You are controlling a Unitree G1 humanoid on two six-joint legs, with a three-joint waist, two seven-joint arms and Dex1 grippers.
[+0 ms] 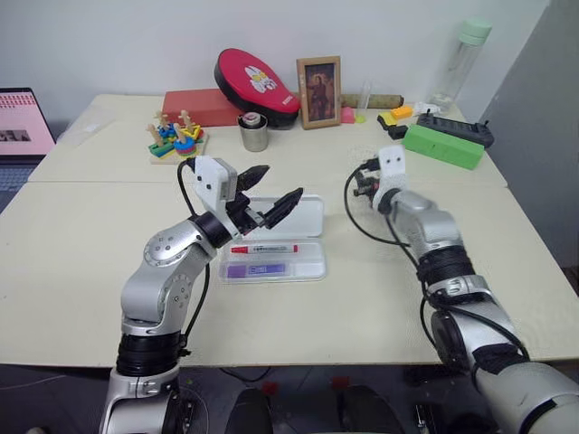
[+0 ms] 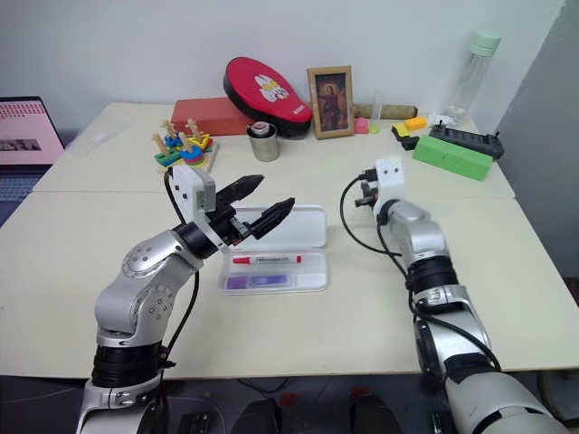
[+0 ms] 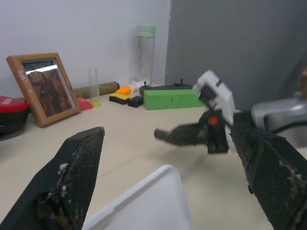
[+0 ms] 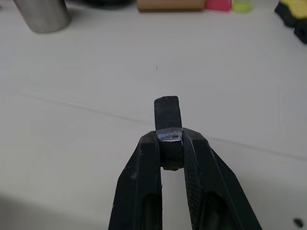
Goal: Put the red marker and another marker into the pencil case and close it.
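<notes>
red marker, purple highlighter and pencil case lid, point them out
red marker point(image 1: 264, 248), left eye view, middle of its white barrel
purple highlighter point(image 1: 255, 269), left eye view, middle of its flat body
pencil case lid point(image 1: 308, 217), left eye view, bare right part

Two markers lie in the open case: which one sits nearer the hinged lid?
The slim white marker with the red cap. It lies in the white plastic pencil case on the lid side, while the flat lavender-purple highlighter lies on the robot's side.
</notes>
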